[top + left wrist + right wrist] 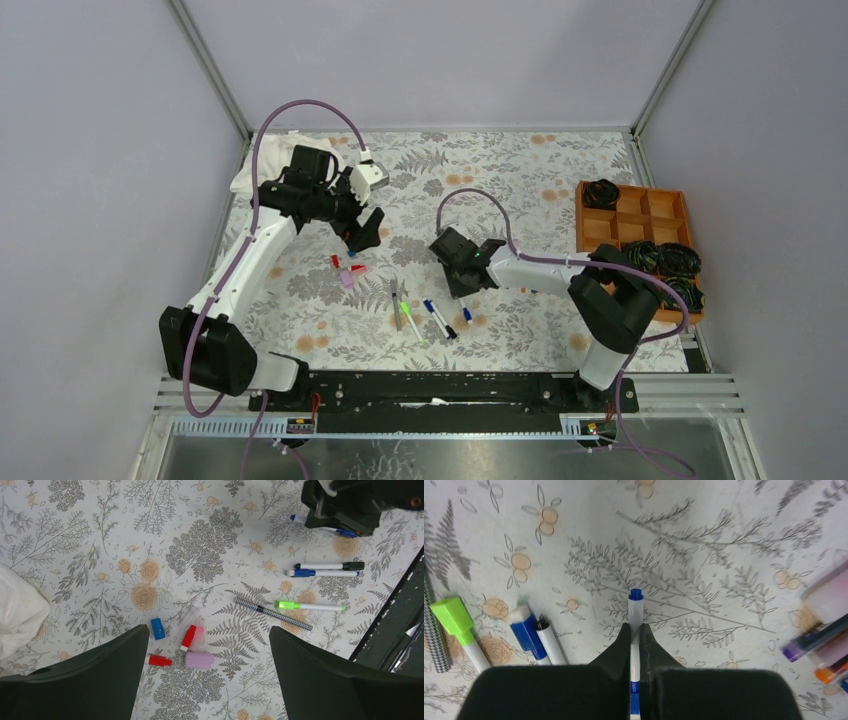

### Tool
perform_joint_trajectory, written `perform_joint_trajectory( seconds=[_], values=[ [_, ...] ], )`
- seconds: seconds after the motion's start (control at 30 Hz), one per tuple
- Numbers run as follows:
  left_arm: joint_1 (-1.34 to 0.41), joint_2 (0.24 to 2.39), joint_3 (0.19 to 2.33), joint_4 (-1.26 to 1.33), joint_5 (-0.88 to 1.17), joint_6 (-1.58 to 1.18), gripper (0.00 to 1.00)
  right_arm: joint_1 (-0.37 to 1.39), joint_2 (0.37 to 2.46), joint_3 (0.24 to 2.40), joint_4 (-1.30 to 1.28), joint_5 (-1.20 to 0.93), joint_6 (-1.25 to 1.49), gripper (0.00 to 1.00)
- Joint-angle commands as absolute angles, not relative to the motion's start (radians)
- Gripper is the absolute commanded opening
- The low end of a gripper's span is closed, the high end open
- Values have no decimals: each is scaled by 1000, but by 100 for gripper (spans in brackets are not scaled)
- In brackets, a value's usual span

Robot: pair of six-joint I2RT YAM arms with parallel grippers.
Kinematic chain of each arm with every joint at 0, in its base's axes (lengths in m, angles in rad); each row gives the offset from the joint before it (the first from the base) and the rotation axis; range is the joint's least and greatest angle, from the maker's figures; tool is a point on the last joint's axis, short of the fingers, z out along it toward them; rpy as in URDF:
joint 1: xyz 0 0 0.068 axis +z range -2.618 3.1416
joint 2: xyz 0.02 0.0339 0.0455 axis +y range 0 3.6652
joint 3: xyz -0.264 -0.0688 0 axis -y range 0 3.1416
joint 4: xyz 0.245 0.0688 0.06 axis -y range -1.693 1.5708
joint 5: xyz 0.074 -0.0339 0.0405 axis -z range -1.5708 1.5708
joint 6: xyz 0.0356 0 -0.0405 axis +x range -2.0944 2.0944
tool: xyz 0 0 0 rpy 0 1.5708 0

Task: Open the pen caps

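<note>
**Two-arm pen uncapping, viewed from above the surface (560,170).**

**State.** The right tool (635,628) is clamped on the white barrel of a blue-ended pen (635,609), which juts out ahead of the jaws. It cannot be told whether the pen is lifted or rests on the surface. Nor can it be told whether its cap is the blue end in front or the blue band back between the jaws. The left tool (365,232) hangs spread wide and empty over the loose caps, well apart from that pen.

**Risks.** The grip takes only a narrow stretch of a smooth round barrel. A pull on the cap that runs off the pen's axis would probably swivel the pen or slide it out. The left tool has to cross over to reach it, and a low approach could scatter the caps or nudge the neighbouring pens.

**Count.**
- **Loose caps, four:** a blue cap (158,628), a red cap (160,660), a second red cap (188,637) and a lilac cap (199,659).
- **Pens lying near the right tool, four:** a checked pen (273,613), a green-capped pen (310,606), a blue-capped pen (322,573) and a black-ended pen (327,566).
- **Pen held:** one.
- **Further pens (814,642):** purple and orange ends, too blurred to count.
</note>
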State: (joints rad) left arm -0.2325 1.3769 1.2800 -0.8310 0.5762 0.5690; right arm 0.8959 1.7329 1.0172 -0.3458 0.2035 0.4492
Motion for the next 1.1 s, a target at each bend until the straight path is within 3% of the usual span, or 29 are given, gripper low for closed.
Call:
perform_joint_trajectory(
  seconds=[0.0, 0.43, 0.67, 0.9, 1.07],
  values=[
    [-225, 1381, 1272, -847, 637, 529, 99, 858, 1681, 1132, -394, 203, 444, 0],
    [-225, 1411, 1336, -804, 801, 332, 98, 858, 1557, 1347, -237, 299, 611, 0],
    [-229, 1414, 1269, -772, 1000, 306, 99, 859, 1564, 1355, -151, 304, 727, 0],
    [-281, 1436, 1204, -678, 998, 241, 99, 862, 1571, 1353, -102, 299, 785, 0],
    [-293, 1490, 1232, -667, 985, 236, 86, 862, 1583, 1342, -89, 258, 833, 0]
  ],
)
